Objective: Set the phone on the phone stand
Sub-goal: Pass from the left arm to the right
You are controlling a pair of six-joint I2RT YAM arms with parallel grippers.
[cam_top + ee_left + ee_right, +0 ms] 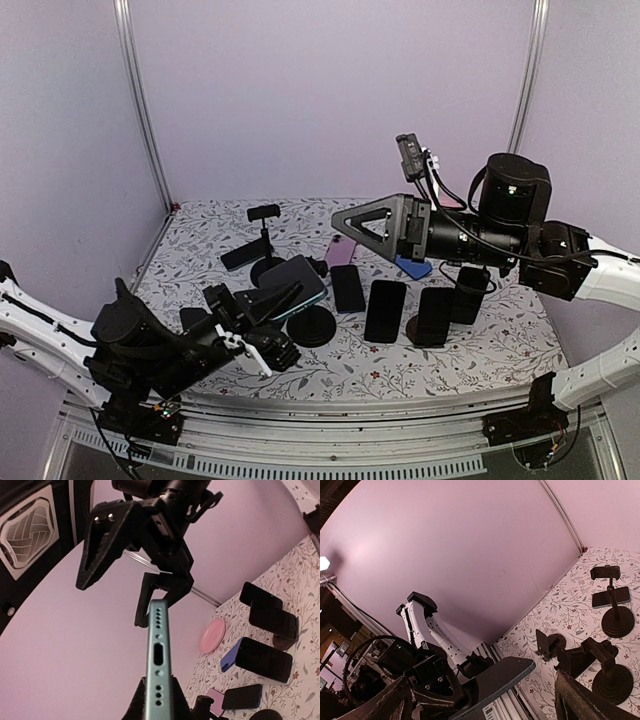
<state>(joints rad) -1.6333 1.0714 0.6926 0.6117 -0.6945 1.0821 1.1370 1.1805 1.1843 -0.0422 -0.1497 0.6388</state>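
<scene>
- The phone [158,660] is sitting closest to the left wrist camera. Its teal bottom edge, with charging port and speaker holes, is facing the lens, and its body is running straight away from it.
- The left gripper [268,303] is pinching the phone, with fingers pressed against its two broad faces. It is holding the phone off the patterned table [480,350], left of centre in the top view.
- The phone's long axis seems to be pointing across that gripper's reach, toward roughly 11 o'clock in the top view, with one broad face tilting upward.
- The clamp-topped phone stand [265,238] is standing upright near the phone at about 11 o'clock, its clamp carrying nothing.
- A round base [312,326] is sitting just beside the phone at 5 o'clock, and I cannot tell which of the two is meant.
- The left arm is reaching nearer to both, but the coming move looks like a handover to the right gripper.
- The right gripper [350,222] is hanging raised at 1 o'clock from the phone, its jaws spread wide and gripping nothing.
- Dark phones [385,310] are sitting in a row at 3 o'clock, not all of them flat.
</scene>
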